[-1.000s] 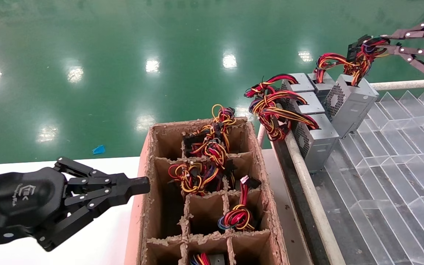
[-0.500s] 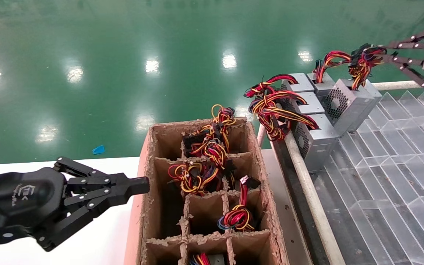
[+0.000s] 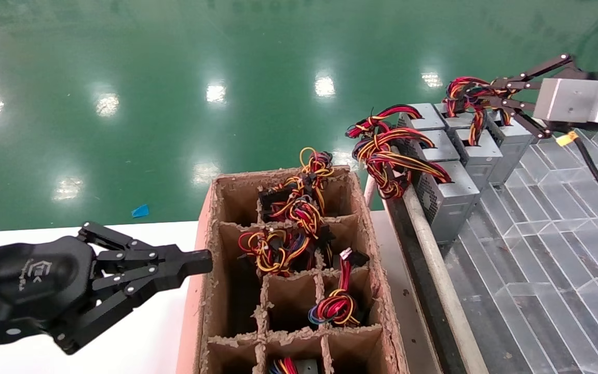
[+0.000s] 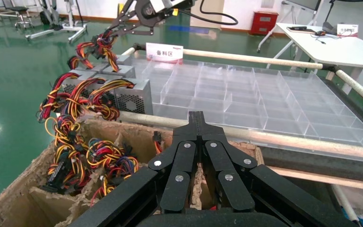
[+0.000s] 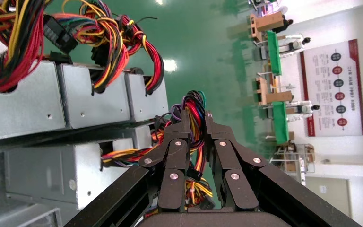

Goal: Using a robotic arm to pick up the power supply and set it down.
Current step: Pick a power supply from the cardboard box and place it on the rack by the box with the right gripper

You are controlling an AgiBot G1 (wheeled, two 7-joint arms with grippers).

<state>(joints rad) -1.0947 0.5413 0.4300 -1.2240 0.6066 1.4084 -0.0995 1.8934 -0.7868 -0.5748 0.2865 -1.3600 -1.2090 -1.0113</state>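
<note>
My right gripper (image 3: 488, 89) is at the far right, above a row of silver-grey boxes, shut on the red, yellow and black wire bundle (image 3: 466, 91) of one power supply (image 3: 479, 154). That box stands upright in the row, close against its neighbours; its base is hidden. In the right wrist view the wires (image 5: 196, 111) run between the shut fingers of the right gripper (image 5: 196, 118), and the grey box (image 5: 47, 175) sits beneath. My left gripper (image 3: 203, 259) is shut and empty beside the cardboard box, as the left wrist view also shows (image 4: 197, 118).
A divided cardboard box (image 3: 211, 244) holds several more wired supplies (image 3: 299, 208). Other supplies (image 3: 447, 195) line the edge of the clear compartment tray (image 3: 563, 244) behind a metal rail (image 3: 436, 270). White table (image 3: 143, 337) lies under the left arm.
The right gripper has come down and to the left with the power supply. The box hung tilted before and now stands upright in the row. The left arm has not moved.
</note>
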